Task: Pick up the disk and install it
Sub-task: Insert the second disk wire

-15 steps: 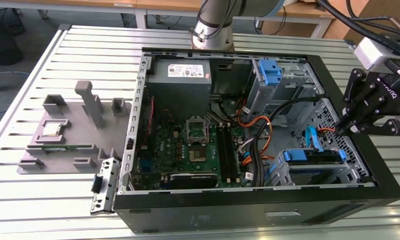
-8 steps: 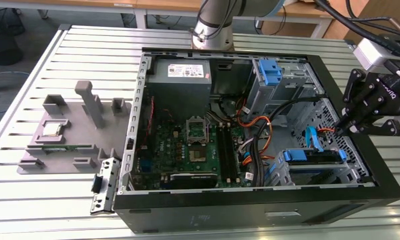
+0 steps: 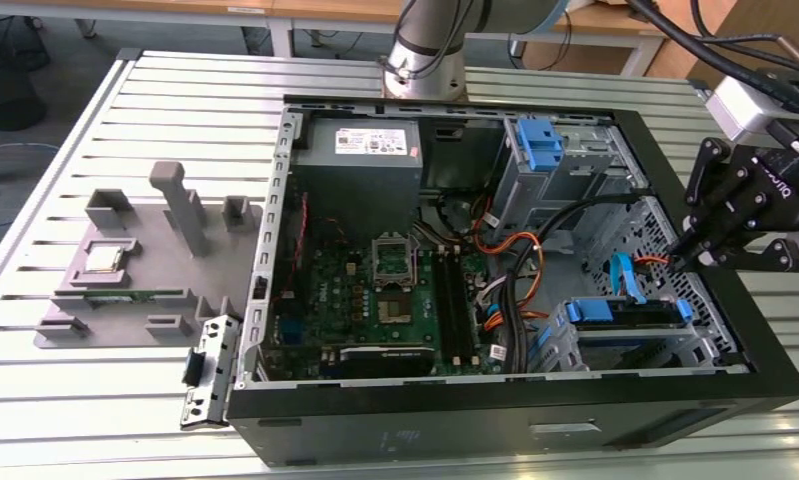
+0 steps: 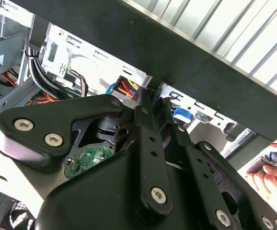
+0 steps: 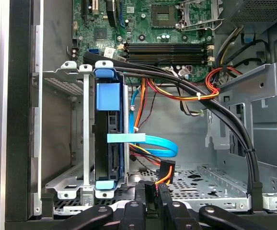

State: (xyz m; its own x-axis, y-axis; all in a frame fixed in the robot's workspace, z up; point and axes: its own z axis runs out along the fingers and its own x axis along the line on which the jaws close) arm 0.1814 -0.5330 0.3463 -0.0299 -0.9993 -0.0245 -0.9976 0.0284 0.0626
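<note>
**Over the drive bay, claw clamped on a cable plug**

Down at the near right corner of the open computer case (image 3: 506,300) in the exterior view, the disk (image 3: 622,312) sits seated in its cage — blue carrier tabs showing at both ends. From the first wrist view it stands on edge in the metal bay (image 5: 83,139), the disk (image 5: 107,139) framed by blue plastic top and bottom, a light blue data cable (image 5: 148,141) curling out from its side.

And the claw (image 3: 699,255) — it hovers just beside the case's right wall in the exterior view, above the bay. In the first wrist view its fingers (image 5: 139,199) are clenched on a small black plug (image 5: 154,191) with orange, yellow and red wires (image 5: 165,175) running out of it. That plug is near the disk, apart from it.

The motherboard (image 5: 153,28) lies beyond, memory slots in a row. A grey fixture (image 3: 146,260) rests on the slatted surface (image 3: 52,200) at the exterior view's left. A person's hand (image 4: 272,175) shows in the second wrist view.
</note>
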